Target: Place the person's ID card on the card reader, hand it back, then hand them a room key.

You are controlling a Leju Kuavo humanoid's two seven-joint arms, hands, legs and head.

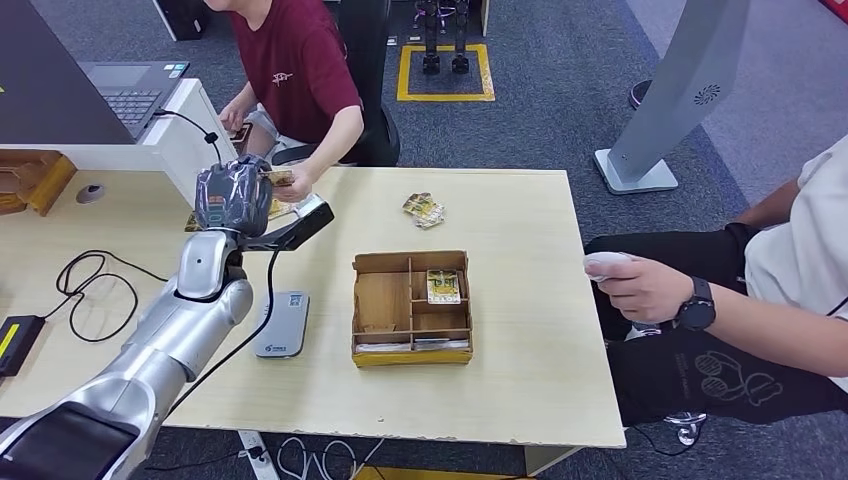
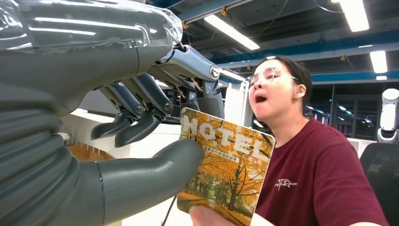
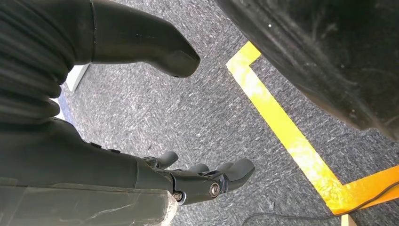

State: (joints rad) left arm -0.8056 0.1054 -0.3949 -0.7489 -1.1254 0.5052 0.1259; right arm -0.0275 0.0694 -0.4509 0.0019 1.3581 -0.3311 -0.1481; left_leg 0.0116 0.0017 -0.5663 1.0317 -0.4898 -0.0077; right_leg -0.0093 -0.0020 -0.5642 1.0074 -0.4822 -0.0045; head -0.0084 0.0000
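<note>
My left hand (image 1: pixel 232 195) is raised over the table's far side and pinches a room key card (image 1: pixel 279 178) between thumb and fingers. The card (image 2: pixel 226 165) is orange with autumn trees and the word HOTEL. A person in a maroon shirt (image 1: pixel 300 60) sits across the table, and their hand (image 1: pixel 301 184) touches the card's far end; a fingertip (image 2: pixel 211 217) shows at its lower edge. The grey card reader (image 1: pixel 281 325) lies flat on the table below my forearm. My right hand (image 3: pixel 188 179) hangs over grey carpet, its fingers apart and holding nothing.
A cardboard divider box (image 1: pixel 411 307) with a key card (image 1: pixel 442 286) in one compartment stands mid-table. Loose cards (image 1: pixel 424 209) lie beyond it. A laptop (image 1: pixel 130 90), a black device (image 1: pixel 15 340) and cables are at the left. Another person (image 1: pixel 700 300) sits at the right.
</note>
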